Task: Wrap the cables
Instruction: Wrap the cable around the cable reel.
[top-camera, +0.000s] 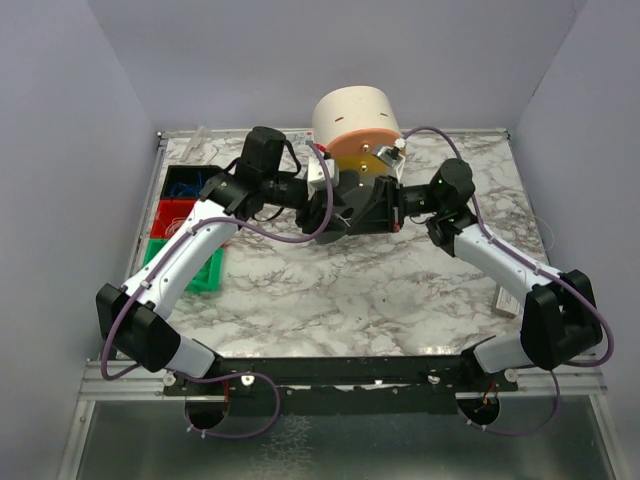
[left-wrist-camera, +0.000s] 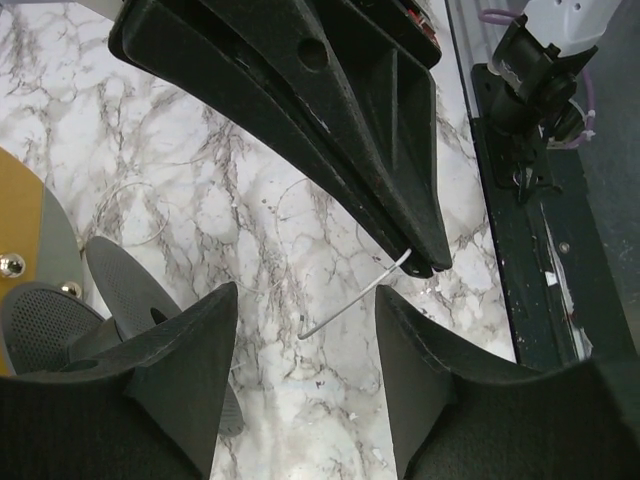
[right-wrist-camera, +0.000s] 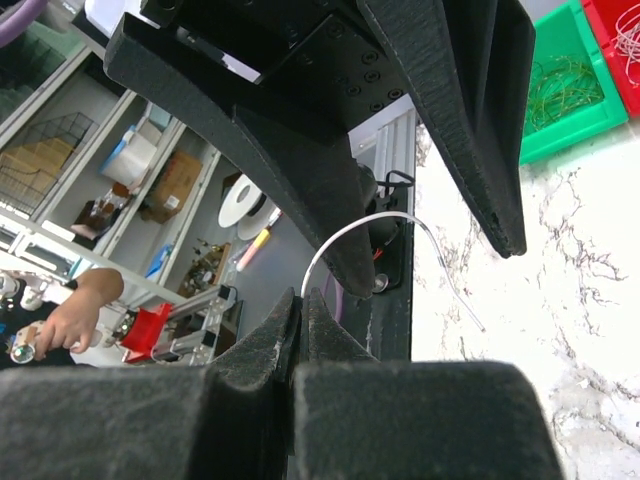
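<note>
A thin whitish cable (right-wrist-camera: 420, 225) arcs out of my right gripper (right-wrist-camera: 303, 297), which is shut on one end of it. In the left wrist view the cable's free end (left-wrist-camera: 340, 308) hangs well above the marble table, between the fingers of my left gripper (left-wrist-camera: 305, 300) without touching either. That gripper is open. The right gripper's tip (left-wrist-camera: 428, 262) sits just above it, still holding the strand. From the top view both grippers, left (top-camera: 340, 207) and right (top-camera: 390, 207), meet in front of a cream cylinder (top-camera: 355, 115). More hair-thin wire loops (left-wrist-camera: 135, 210) lie on the table.
A yellow disc (left-wrist-camera: 25, 235) and dark grey mesh discs (left-wrist-camera: 125, 285) sit behind the left gripper. Black (top-camera: 185, 180), red (top-camera: 168, 215) and green (top-camera: 205, 272) bins line the table's left edge. A small box (top-camera: 508, 303) lies by the right arm.
</note>
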